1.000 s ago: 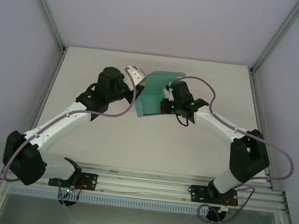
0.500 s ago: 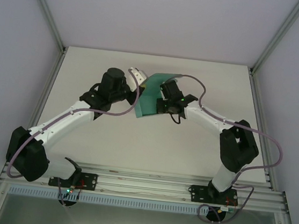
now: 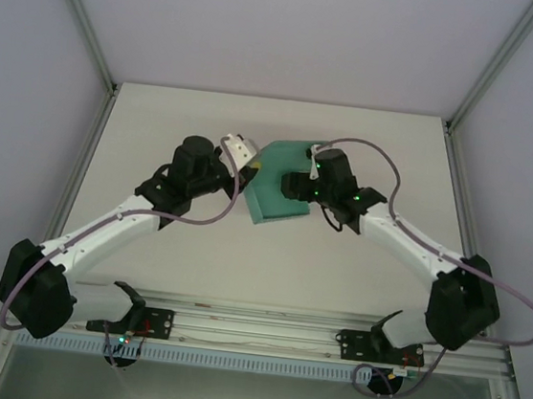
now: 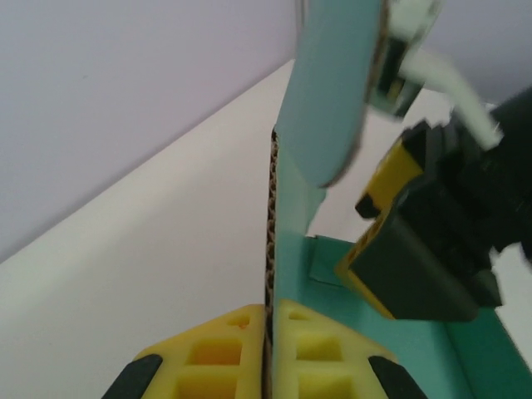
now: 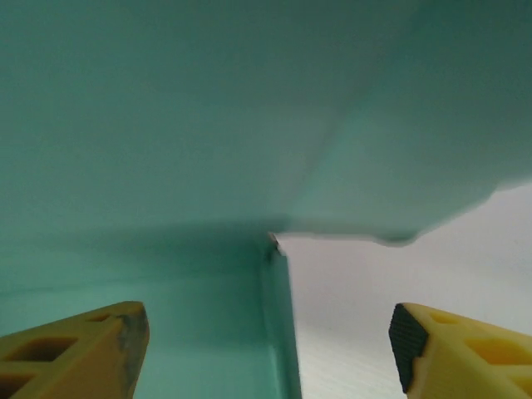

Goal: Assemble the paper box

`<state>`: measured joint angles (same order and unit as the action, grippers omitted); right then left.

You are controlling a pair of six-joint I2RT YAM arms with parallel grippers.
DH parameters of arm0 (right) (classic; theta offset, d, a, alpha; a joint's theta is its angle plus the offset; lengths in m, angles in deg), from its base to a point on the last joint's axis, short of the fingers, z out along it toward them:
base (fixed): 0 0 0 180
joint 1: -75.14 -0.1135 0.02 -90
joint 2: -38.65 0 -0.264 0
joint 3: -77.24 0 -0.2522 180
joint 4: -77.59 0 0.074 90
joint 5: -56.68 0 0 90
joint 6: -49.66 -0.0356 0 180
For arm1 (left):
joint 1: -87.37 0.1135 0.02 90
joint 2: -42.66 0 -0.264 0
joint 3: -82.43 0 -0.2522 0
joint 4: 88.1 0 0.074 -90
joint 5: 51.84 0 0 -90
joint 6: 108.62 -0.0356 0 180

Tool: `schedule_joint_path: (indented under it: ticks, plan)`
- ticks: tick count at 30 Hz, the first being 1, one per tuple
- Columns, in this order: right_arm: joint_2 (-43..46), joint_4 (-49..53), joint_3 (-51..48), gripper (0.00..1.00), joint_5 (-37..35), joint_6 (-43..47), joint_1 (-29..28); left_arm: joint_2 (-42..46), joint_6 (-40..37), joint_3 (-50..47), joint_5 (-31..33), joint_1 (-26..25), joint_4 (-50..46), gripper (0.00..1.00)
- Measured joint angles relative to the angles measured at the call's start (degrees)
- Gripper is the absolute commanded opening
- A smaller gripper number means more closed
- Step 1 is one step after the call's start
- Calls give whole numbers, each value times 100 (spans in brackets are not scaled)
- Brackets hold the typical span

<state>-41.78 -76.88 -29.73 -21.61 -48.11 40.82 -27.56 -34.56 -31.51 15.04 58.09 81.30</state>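
**While the left claw (image 4: 268,332) pinches its wall, the paper box (image 3: 278,186) is at mid-table under a spread right claw (image 5: 266,332)**

Where the card can be inspected, it is plain teal-green on every face seen. A brown corrugated core shows at the cut edge in the left wrist view. The paper box is partly formed, with a flat panel, a low side wall rising from it, and a rounded flap (image 4: 337,91) standing above. It is at the far middle of the table, between the two wrists. Whether its base rests flat on the surface cannot be told.

Left claw: the yellow pads (image 4: 312,337) are pressed together on the upright card edge at the box's left side.

Right claw: it is positioned over the box's right part with its fingers (image 5: 79,341) well apart. An inner corner of the box lies in the gap between them, and neither finger can be seen to touch it.

Surroundings: the tabletop (image 3: 193,249) is matt white. Pale lilac-grey panels (image 3: 267,26) enclose it on three sides, with aluminium posts (image 3: 80,15) at the far corners. A slotted aluminium rail (image 3: 251,331) runs along the near edge and carries both arm bases.
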Motion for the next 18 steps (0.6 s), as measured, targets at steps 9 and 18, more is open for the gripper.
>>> schedule_joint_path:
  ticks: [9, 18]
  plan:
    - [946, -260, -820, 100, -247, -116, 28, 44, 105, -785, -68, 2, 577, 0]
    - [1668, 83, -1176, 100, -931, -26, 304, -748, -39, -1252, -487, 9, 1198, 0]
